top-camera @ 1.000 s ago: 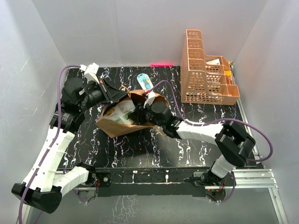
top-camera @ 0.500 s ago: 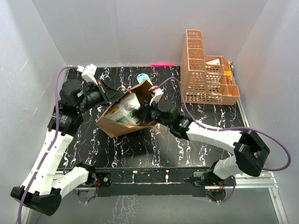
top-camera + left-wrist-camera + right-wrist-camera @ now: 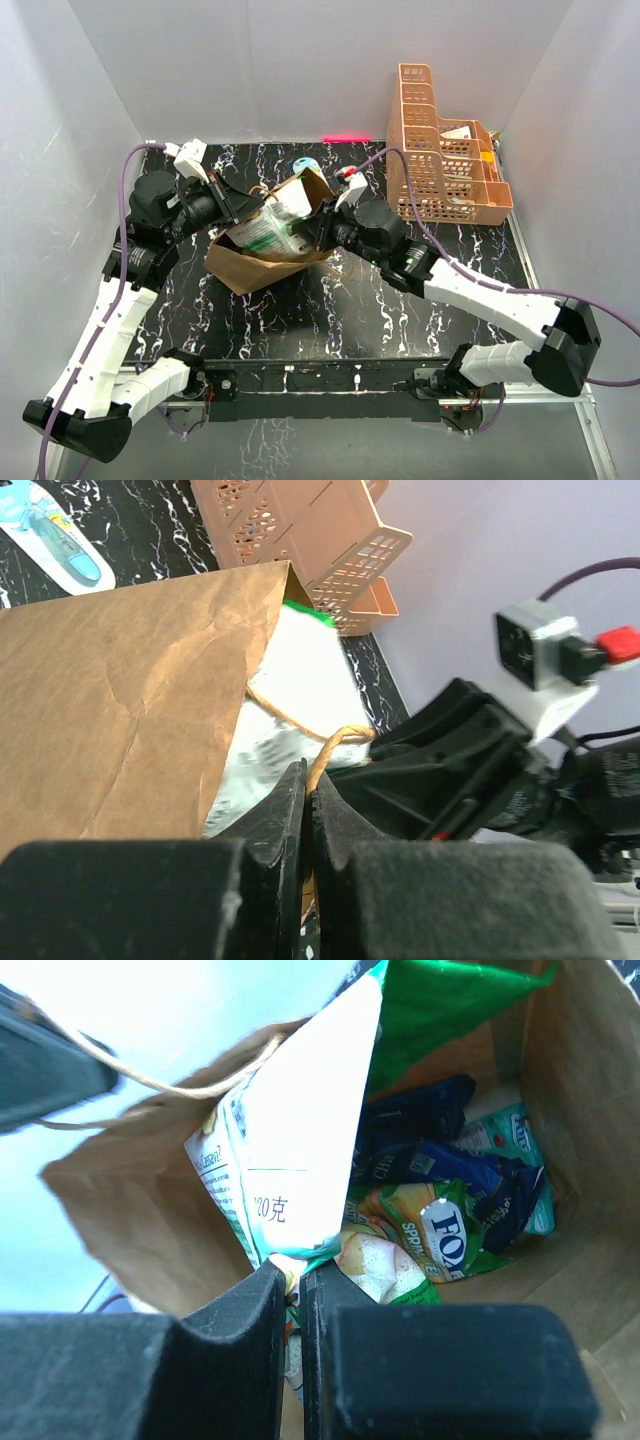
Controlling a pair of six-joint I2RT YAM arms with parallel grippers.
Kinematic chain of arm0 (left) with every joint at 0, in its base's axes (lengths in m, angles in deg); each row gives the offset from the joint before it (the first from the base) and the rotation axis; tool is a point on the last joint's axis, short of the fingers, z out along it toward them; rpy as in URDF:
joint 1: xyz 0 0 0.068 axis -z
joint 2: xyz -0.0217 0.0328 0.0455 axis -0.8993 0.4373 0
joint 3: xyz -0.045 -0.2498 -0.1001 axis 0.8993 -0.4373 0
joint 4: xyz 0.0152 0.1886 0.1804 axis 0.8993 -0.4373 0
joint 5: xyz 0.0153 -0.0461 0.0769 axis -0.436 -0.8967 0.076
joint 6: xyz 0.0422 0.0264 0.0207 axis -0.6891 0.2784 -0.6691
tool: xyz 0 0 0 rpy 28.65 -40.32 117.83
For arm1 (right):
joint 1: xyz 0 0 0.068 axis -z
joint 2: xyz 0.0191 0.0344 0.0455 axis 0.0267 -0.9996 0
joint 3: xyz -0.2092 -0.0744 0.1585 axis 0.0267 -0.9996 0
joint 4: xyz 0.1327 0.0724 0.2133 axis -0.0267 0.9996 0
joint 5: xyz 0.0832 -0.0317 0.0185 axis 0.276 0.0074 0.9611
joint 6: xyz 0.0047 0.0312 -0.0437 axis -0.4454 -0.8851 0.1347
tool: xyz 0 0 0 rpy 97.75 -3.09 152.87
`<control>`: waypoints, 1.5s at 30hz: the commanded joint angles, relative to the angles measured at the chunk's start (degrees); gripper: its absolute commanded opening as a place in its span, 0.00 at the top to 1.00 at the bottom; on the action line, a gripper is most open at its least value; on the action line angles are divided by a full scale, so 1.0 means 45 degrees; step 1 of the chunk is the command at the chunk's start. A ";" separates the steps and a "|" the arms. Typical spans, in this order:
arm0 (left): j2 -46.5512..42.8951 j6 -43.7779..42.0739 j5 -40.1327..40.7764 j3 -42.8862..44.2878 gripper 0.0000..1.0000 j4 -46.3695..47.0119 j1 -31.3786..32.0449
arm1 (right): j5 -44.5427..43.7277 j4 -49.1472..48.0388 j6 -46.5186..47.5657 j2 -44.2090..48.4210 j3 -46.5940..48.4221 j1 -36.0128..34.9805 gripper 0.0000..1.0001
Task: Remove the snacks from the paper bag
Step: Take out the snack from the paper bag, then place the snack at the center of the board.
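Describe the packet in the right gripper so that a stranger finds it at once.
Find the brown paper bag on the black table. One packet sticks out of its mouth, pinched by the right gripper. It alone is mostly white, with a green end; the others lie deeper inside.

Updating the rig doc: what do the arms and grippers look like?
The left arm and right arm: white link shells, black joint housings, a purple cable along each. A white camera block on each wrist, the right one with a red tab. The left gripper and right gripper: matte black blocky fingers, tapering to the tips.
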 commanded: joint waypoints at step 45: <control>-0.0409 -0.4878 0.4736 0.0599 1.00 0.1213 0.0648 | -1.6337 1.2558 0.1331 0.5237 0.1078 0.0025 0.92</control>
